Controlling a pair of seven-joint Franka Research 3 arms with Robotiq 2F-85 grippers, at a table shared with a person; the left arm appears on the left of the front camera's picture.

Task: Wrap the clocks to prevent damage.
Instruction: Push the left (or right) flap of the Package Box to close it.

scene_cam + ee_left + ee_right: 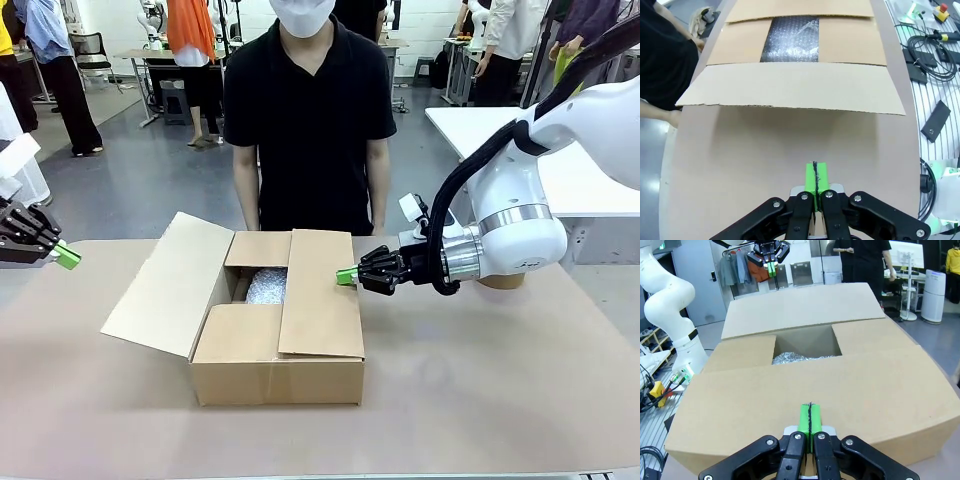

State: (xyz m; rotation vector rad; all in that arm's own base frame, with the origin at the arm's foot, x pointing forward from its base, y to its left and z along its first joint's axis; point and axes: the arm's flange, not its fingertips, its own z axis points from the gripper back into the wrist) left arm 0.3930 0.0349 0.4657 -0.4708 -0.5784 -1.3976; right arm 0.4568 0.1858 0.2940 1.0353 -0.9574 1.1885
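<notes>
Clocks themselves were hidden; one bundle of bubble wrap [266, 285], probably holding them, lay inside the one cardboard box [275, 380] at the middle of the counter [480, 400]. Of the box's four flaps, three were folded down: the far one, the near one and the right one. The left flap [150, 290] stood open, slanting out to the left. Two robot hands were present. The right hand [346, 276] had its green fingertips pressed together, empty, at the far right edge of the right flap; whether it touched could not be told. The left hand [67, 256], also pinched closed and empty, hovered well to the left of the box. One person [310, 130] stood at the far side, just behind the box.

Closing the box seemed the step in hand. To do it well, the right hand should probably pin the right flap flat while the left hand slides under the open flap and tips it over gently, without crushing the bundle.
</notes>
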